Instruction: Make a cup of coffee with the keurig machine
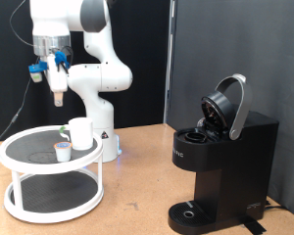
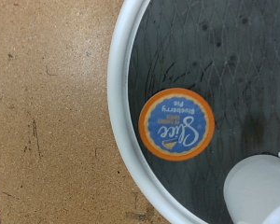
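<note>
My gripper (image 1: 57, 95) hangs from the white arm, well above the white two-tier round tray (image 1: 12, 147) at the exterior view's left. It is open and holds nothing. The plain white cup (image 1: 80, 133) stands on the tray's top shelf. A small coffee pod (image 1: 62, 150) stands beside it. In the wrist view the pod's orange-rimmed blue top (image 2: 176, 124) lies on the dark mesh shelf, with the cup (image 2: 261, 191) near it; my fingers do not show there. The black keurig machine (image 1: 220, 166) stands at the exterior view's right with its domed lid (image 1: 230, 103) raised.
The tray's white rim (image 2: 121, 103) borders the brown wooden table (image 2: 47, 112). The arm's white base (image 1: 103, 137) stands just behind the tray. A grey panel stands behind the machine. Bare tabletop (image 1: 137, 186) lies between tray and machine.
</note>
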Robot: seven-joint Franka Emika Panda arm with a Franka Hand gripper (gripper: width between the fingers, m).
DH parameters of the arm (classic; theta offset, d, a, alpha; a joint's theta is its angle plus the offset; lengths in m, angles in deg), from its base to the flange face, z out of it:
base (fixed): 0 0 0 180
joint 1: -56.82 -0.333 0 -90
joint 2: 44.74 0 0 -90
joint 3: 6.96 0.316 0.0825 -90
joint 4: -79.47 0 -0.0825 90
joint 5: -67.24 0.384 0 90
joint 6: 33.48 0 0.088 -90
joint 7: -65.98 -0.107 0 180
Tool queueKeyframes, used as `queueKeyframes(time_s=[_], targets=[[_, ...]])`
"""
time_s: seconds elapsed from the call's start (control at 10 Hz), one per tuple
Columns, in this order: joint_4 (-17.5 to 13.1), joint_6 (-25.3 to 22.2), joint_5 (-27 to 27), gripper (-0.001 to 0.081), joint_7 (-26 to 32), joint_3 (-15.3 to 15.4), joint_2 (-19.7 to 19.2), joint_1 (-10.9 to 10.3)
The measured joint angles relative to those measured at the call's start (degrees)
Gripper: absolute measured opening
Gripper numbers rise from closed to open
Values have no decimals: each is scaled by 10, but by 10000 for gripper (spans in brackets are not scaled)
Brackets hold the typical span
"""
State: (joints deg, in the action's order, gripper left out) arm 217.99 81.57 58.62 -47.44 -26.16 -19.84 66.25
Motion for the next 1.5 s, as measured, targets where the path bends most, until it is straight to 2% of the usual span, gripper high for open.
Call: queueKeyframes(time_s=[0.3,0.9,1.5], targets=[[36,36,-2,734,-3,12,0,0],[96,127,-31,734,-9,12,-4,13],[129,183,-56,734,-29,12,-32,15]])
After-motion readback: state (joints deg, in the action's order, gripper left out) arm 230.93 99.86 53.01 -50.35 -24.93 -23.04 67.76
